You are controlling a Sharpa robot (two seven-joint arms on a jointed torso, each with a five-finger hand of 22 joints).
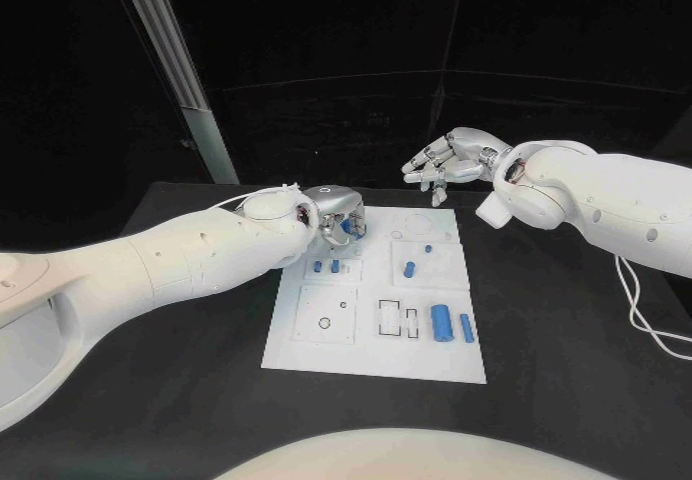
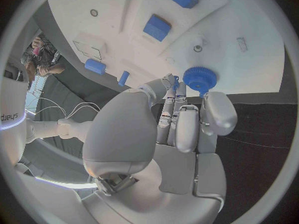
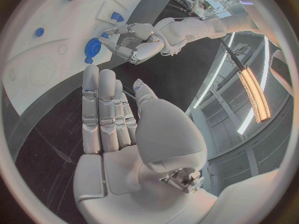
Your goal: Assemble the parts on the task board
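The white task board (image 1: pixel 372 352) lies in the middle of the black table. My left hand (image 1: pixel 332 214) hovers over its far left corner and has a small blue part at its thumb and fingertips; the left wrist view shows a round blue knurled knob (image 2: pixel 199 78) on the board (image 2: pixel 249 30) beside the fingers. Two small blue pegs (image 1: pixel 326 267), a blue block (image 1: pixel 410 268), a thick blue cylinder (image 1: pixel 441 322) and a thin one (image 1: pixel 466 328) lie on the board. My right hand (image 1: pixel 451 157) is raised beyond the far edge, fingers straight and empty.
A grey metal pole (image 1: pixel 188 90) rises behind the table's far left. A white cable (image 1: pixel 652 325) trails over the table at the right. Empty outlined recesses (image 1: pixel 392 316) mark the board's near half.
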